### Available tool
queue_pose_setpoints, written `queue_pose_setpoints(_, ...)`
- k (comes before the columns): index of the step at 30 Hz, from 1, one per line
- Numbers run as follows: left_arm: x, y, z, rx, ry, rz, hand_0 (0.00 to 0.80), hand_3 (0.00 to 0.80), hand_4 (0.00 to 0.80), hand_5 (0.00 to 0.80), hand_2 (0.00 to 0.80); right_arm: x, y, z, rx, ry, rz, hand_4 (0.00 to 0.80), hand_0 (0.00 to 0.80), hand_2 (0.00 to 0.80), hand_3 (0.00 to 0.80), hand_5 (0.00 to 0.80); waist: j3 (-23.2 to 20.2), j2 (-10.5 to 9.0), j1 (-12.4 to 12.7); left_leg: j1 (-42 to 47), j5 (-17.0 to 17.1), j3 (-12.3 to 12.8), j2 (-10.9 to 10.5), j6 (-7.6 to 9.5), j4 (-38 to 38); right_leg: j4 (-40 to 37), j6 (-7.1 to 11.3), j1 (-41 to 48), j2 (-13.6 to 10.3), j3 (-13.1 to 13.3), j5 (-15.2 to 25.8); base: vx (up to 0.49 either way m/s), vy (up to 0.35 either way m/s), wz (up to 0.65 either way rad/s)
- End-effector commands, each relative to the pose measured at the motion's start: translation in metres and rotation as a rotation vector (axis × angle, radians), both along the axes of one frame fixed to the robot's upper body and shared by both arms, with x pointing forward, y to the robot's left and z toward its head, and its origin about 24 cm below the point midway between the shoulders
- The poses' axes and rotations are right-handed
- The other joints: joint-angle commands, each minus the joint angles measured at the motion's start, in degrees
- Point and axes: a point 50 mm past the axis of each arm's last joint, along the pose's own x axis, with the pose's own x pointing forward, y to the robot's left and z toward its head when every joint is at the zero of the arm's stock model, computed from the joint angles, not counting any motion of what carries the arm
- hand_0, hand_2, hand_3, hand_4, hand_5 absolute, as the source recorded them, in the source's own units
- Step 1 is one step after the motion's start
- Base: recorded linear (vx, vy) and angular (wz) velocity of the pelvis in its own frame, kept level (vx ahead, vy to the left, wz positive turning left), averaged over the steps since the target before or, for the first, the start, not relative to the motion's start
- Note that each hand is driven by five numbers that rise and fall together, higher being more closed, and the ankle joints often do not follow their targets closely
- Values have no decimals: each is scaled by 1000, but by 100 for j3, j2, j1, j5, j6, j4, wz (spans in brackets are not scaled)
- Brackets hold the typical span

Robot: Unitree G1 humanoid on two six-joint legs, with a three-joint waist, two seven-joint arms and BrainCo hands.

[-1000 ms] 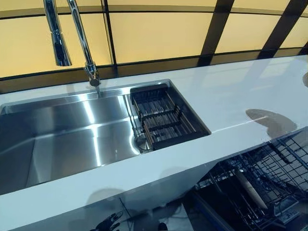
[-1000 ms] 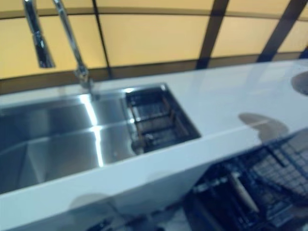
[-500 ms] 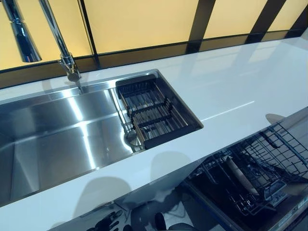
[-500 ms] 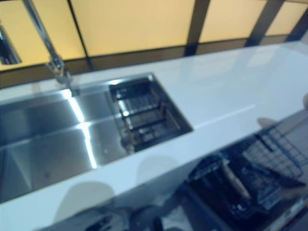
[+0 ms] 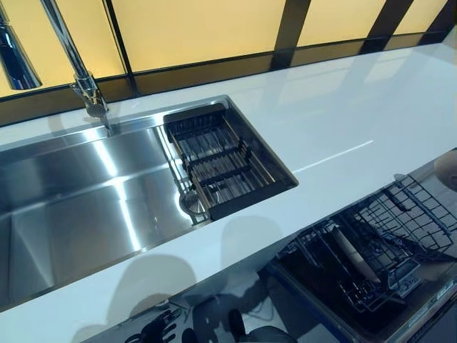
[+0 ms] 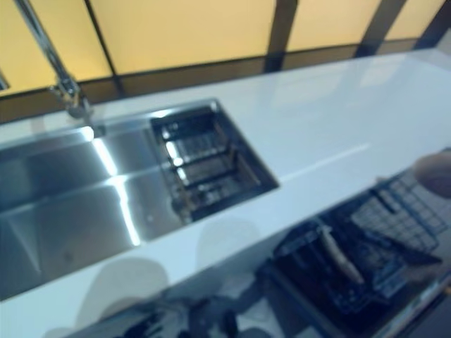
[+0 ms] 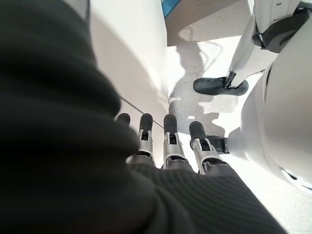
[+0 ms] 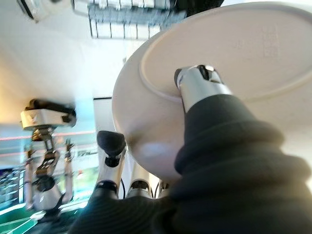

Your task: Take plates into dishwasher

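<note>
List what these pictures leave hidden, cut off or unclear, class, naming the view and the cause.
- Plate: the right hand covers part of it in the right wrist view; the eye views cut it at their right edge.
- Dishwasher rack: cut by the frame; contents blurred.
- Left hand: its cover hides the thumb.

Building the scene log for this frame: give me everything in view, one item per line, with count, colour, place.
Plate: one, pale cream, pinched in the right hand; its edge shows at the head view's right border.
Dishwasher rack: one, dark wire, pulled out below the counter's right end.
Second plate: one, pale, standing on edge in the rack.
Sink: one, stainless steel, left part of the counter.
Drain basket: one, dark wire, at the sink's right end.
Faucet: one, chrome, behind the sink.
Counter: one, white.
Wall panels: yellow, dark frames, behind the counter.
Left hand: fingers straight, empty, hanging below counter level.
Right hand: thumb and fingers pinching the plate.
</note>
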Motion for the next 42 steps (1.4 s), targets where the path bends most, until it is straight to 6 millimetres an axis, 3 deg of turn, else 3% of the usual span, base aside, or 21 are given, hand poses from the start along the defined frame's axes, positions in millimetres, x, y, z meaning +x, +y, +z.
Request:
queue_pose_setpoints(1,7,13,4,44,-22,-1,0,0,0,0,0,4,5,-2,51,-20,43,800,800,800,800,800,-152,-227,111,148,-67,-150,149,-87,-10,11,477,-60,-130,-133,342,2,-18,-6)
queue_pose_setpoints(17,11,11,4,46,-34,11,0,0,0,0,0,19,30,-31,30,124,132,800,800,800,800,800,-111,-232,80,163,-67,-147,167,-83,-10,11,475,-44,-121,-126,347,0,-1,0)
queue_pose_setpoints(30,18,6,5,41,-48,12,0,0,0,0,0,18,31,-76,66,289,-11,800,800,800,800,800,-58,-175,157,153,-59,-191,154,-86,-10,11,472,-26,-160,-169,339,0,0,0)
queue_pose_setpoints(34,20,2,5,35,-47,-4,0,0,0,0,0,7,25,-106,210,375,-137,800,800,800,800,800,-68,-150,250,159,-50,-249,145,-95,-10,11,460,7,-192,-215,328,0,0,0)
queue_pose_setpoints(39,22,4,5,35,-44,-14,0,0,0,0,0,-7,19,-125,359,367,-247,800,800,800,800,800,-61,-139,290,163,-44,-284,140,-88,-10,11,452,27,-201,-235,329,2,-3,4)
queue_pose_setpoints(40,24,4,5,35,-39,-27,0,0,0,0,0,-15,17,-142,468,331,-304,800,800,800,800,800,-54,-134,326,179,-48,-311,143,-85,-10,11,444,49,-213,-250,326,0,0,0)
queue_pose_setpoints(42,24,6,6,36,-38,-34,0,0,0,0,0,-11,20,-145,546,291,-297,800,800,800,800,800,-52,-137,347,185,-52,-335,141,-80,-10,11,437,63,-214,-249,323,5,-6,2)
